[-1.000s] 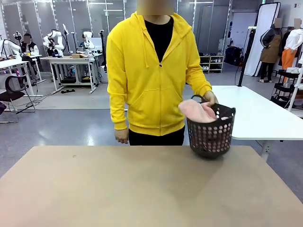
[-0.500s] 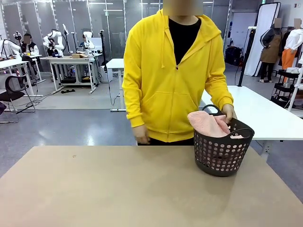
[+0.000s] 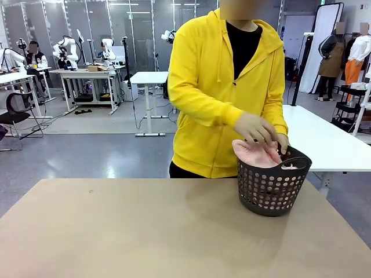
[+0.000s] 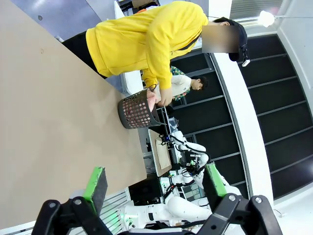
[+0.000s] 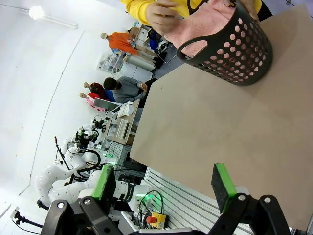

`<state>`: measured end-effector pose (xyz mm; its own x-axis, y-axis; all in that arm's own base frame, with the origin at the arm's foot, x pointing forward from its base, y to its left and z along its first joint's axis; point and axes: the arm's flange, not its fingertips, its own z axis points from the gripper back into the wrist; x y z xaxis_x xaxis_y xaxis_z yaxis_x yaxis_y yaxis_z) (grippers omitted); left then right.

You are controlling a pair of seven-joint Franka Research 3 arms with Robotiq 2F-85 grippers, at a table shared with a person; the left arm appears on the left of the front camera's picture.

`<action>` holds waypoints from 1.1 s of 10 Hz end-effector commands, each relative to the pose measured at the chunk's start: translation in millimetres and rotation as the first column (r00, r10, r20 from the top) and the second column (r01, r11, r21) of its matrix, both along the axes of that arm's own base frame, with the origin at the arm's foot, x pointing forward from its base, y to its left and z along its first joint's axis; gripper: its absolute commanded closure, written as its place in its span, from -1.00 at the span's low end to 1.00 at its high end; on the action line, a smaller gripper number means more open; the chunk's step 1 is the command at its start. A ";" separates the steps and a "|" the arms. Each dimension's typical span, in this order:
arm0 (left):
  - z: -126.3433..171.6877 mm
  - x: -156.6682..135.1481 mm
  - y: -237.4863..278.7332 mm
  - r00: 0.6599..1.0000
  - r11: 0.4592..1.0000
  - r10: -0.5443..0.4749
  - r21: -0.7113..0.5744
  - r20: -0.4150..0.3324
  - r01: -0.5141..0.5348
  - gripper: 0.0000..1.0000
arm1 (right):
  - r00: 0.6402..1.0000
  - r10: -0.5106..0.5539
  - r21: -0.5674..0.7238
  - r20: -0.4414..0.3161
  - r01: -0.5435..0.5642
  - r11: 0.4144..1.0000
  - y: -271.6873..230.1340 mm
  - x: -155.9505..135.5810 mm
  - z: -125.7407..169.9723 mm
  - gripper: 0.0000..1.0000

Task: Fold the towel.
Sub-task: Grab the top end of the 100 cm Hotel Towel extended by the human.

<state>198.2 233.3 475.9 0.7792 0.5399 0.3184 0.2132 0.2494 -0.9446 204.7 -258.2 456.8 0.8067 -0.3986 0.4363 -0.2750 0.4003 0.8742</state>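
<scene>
The salmon-pink towel (image 3: 255,154) lies bunched in a dark perforated basket (image 3: 272,188) at the table's far right. A person in a yellow hoodie has one hand (image 3: 253,128) on the towel and the other on the basket's rim. In the right wrist view the towel (image 5: 193,27) spills over the basket (image 5: 234,46) near the top. The basket (image 4: 135,109) also appears small in the left wrist view. My left gripper (image 4: 152,186) is open above the table, far from the basket. My right gripper (image 5: 164,183) is open too, with nothing between its fingers.
The tan table (image 3: 145,231) stretches wide in front of the basket. A white table (image 3: 324,139) stands behind on the right. Other workstations and people sit far off at the back left.
The person has stepped right and set the basket down on the table. Their free hand has come up onto the towel.
</scene>
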 end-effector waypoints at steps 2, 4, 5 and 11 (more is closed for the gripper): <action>4.2 0.8 4.7 1.000 1.000 -0.015 -0.007 0.010 0.015 -1.00 | 1.000 0.000 0.007 0.009 0.000 1.000 -1.3 -2.4 2.3 -1.00; 4.2 0.8 4.7 1.000 1.000 -0.015 -0.007 0.010 0.015 -1.00 | 1.000 0.000 0.007 0.009 0.000 1.000 -1.3 -2.4 2.3 -1.00; 4.2 0.8 4.7 1.000 1.000 -0.015 -0.007 0.010 0.015 -1.00 | 1.000 0.000 0.007 0.009 0.000 1.000 -1.3 -2.4 2.3 -1.00; 4.2 0.8 4.7 1.000 1.000 -0.015 -0.007 0.010 0.015 -1.00 | 1.000 0.000 0.007 0.009 0.000 1.000 -1.3 -2.4 2.3 -1.00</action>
<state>198.2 233.3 475.9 0.7792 0.5398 0.3185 0.2132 0.2495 -0.9446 204.7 -258.2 456.8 0.8067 -0.3986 0.4363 -0.2750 0.4003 0.8742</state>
